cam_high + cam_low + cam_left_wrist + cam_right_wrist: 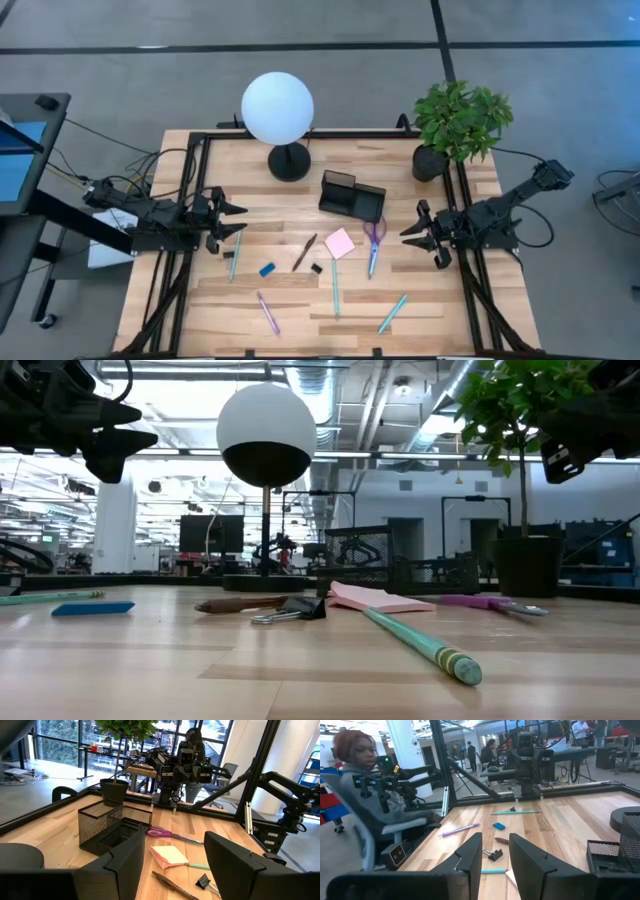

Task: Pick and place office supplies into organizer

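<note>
Both grippers [232, 222] [412, 232] open, empty, aloft.

Three teal pens [335, 287], one purple pen [268, 312], one dark pen [305, 252], one scissors [373, 240]

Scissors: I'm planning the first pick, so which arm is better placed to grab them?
Right, probably. The scissors lie beside the organizer, on the right half of the table, close to the right end effector, which is open. The left end effector, also open, is farther away.

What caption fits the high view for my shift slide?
Both hands, left hand and right hand, open, flank the organizer; pens, scissors and sticky-note pad lie loose on the table.
</note>
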You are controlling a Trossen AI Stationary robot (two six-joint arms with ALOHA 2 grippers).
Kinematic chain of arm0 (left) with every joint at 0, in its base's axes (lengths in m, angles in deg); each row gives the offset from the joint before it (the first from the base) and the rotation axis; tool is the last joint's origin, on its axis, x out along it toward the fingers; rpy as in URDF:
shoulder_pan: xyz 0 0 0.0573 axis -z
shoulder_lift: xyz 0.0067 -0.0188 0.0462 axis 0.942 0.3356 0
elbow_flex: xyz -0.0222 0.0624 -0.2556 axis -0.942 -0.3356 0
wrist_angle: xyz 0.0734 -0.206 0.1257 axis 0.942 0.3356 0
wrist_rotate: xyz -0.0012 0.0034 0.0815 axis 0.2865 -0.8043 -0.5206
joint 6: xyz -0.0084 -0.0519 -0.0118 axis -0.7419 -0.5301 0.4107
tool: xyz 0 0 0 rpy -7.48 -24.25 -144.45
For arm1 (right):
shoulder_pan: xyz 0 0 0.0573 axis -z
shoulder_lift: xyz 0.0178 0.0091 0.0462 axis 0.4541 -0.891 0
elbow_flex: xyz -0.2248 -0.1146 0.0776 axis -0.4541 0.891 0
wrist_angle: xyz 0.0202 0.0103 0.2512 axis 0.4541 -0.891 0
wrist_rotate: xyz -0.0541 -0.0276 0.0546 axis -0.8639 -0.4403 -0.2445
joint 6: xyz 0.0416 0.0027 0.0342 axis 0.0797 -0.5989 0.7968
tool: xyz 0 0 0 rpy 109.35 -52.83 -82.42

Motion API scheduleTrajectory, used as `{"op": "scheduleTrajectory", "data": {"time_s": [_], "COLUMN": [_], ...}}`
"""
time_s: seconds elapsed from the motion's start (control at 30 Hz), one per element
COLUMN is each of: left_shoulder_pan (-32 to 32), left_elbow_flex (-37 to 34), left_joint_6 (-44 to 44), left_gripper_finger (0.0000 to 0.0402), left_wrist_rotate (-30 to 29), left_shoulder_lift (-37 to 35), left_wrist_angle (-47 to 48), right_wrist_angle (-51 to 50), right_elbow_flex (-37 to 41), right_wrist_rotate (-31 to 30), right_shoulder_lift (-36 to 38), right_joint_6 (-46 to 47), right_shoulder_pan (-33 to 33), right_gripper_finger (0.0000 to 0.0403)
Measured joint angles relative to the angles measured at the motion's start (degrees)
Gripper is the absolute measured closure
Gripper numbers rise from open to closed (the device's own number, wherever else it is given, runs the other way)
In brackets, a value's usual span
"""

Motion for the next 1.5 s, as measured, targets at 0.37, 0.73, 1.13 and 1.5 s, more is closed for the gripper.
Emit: {"op": "scheduleTrajectory", "data": {"time_s": [0.37,0.73,1.13,1.5], "left_shoulder_pan": [0.01,0.0,0.0,0.0], "left_elbow_flex": [0.01,0.01,0.0,-0.04], "left_joint_6": [0.02,0.0,0.02,-9.84], "left_gripper_finger": [0.02,0.02,0.02,0.02], "left_wrist_rotate": [0.02,0.01,0.0,0.74], "left_shoulder_lift": [0.01,0.02,0.02,0.0], "left_wrist_angle": [0.01,0.02,0.02,-0.35], "right_wrist_angle": [0.0,0.0,0.0,0.0], "right_elbow_flex": [0.01,0.01,0.01,0.01], "right_wrist_rotate": [0.0,0.0,0.0,0.0], "right_shoulder_lift": [-0.01,-0.01,-0.01,-0.01], "right_joint_6": [0.0,0.0,0.0,0.0], "right_shoulder_pan": [-0.01,0.0,0.0,0.0], "right_gripper_finger": [0.031,0.031,0.031,0.031]}}
